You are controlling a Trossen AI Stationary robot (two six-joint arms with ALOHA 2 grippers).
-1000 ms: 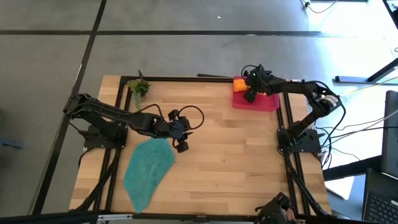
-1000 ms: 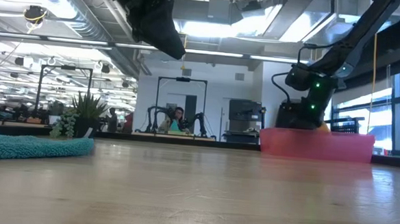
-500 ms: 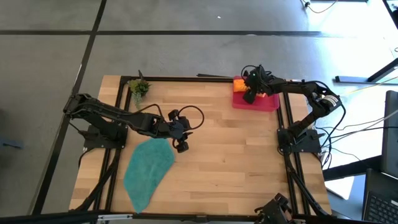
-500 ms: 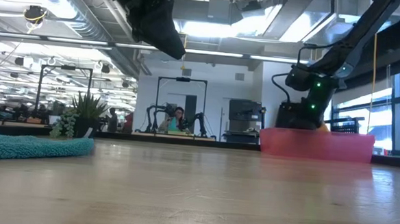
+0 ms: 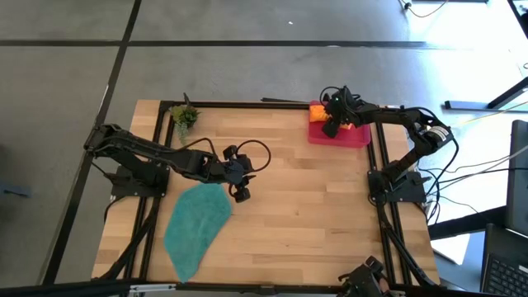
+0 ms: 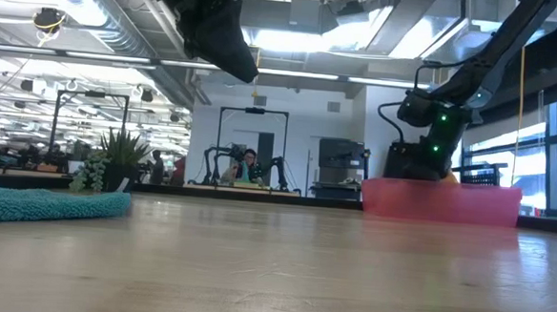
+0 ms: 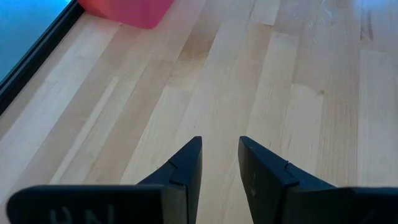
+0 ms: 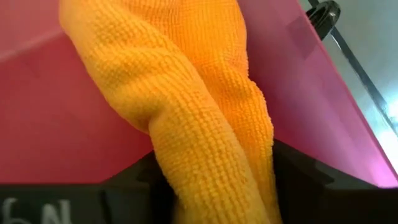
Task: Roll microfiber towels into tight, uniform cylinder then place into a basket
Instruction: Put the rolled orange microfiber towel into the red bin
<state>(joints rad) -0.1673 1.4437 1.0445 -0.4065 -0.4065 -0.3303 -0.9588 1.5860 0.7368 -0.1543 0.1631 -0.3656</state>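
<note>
In the high view, the right tool is at the upper right of the frame, over the shallow pink-red plastic basket that stands at the far right corner of the light wooden counter. The bright orange microfiber towel shows only as a small patch at the basket's upper left corner and another bit right of the gripper's finger; the arm covers the part between. In the right wrist view the orange cloth fills the middle and lies between the two dark fingers, with the pink basket wall behind it. The fingers sit on both sides of the cloth, but it is hard to tell if they press it or only stand beside it.

The left tool is near the middle left of the high view, above the bare wood, just beside the upper edge of the flat teal green microfiber towel. In the left wrist view its fingers stand apart with a narrow gap and hold nothing.

In the low view the teal towel is cut off at the left edge. The basket hides its contents, except a small orange tip. A small green plant stands at the counter's upper left corner.
</note>
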